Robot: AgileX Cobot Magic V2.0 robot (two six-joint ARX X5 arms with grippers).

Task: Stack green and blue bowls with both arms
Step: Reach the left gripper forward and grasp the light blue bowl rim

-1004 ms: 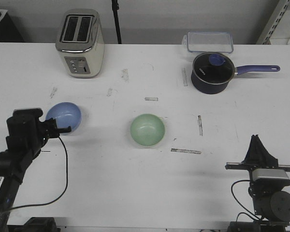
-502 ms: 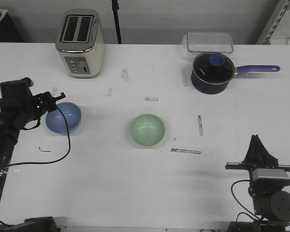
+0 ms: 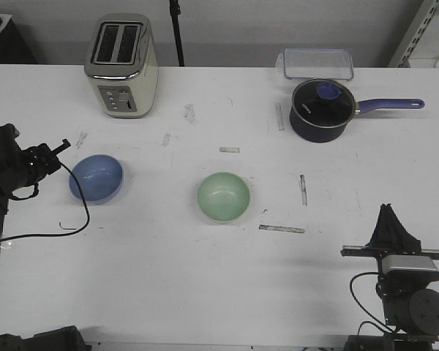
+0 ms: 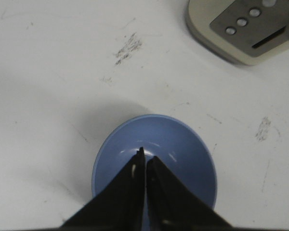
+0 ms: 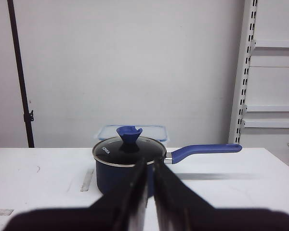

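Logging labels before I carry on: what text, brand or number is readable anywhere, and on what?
Saucepan glass lid: a short white brand word near the rim, too small and blurred to read.
Toaster front panel: buttons only, any markings unreadable.
Nothing else carries text.

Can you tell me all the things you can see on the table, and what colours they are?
blue bowl: one, light blue, left side of the table, upright
green bowl: one, pale green, middle of the table, apart from the blue one
toaster: one, cream and silver, far left
saucepan: one, dark navy, lid on, purple handle, far right
plastic box: one, clear, behind the saucepan
table: one, white, scuffed
left gripper: black, shut, over the blue bowl
right gripper: black, shut, near right
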